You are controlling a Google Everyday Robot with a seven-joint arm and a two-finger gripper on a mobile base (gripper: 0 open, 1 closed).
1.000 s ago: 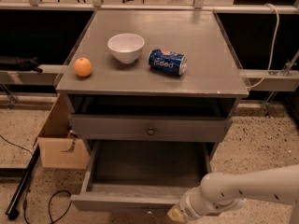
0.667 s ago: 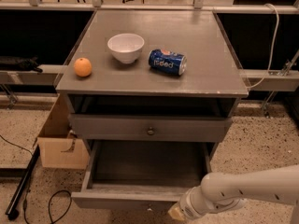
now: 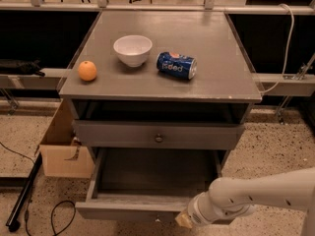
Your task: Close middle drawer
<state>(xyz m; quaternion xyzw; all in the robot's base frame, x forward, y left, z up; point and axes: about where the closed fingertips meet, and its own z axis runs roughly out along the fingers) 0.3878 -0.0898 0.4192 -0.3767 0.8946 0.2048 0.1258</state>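
Blue can (image 3: pixel 176 65) lies sideways on the counter (image 3: pixel 216 43), and I cannot read its white lettering. Middle drawer (image 3: pixel 123 211), lower centre, is pulled out toward the bottom edge, its front running left-right. My hand (image 3: pixel 186 219) is at that front; I cannot tell whether it is open or closed.

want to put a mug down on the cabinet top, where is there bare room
The cabinet top is bare along the back, behind the white bowl and blue can, and at the right beyond the can. The orange, bowl and can crowd the front left. The gripper is low at the middle drawer front.
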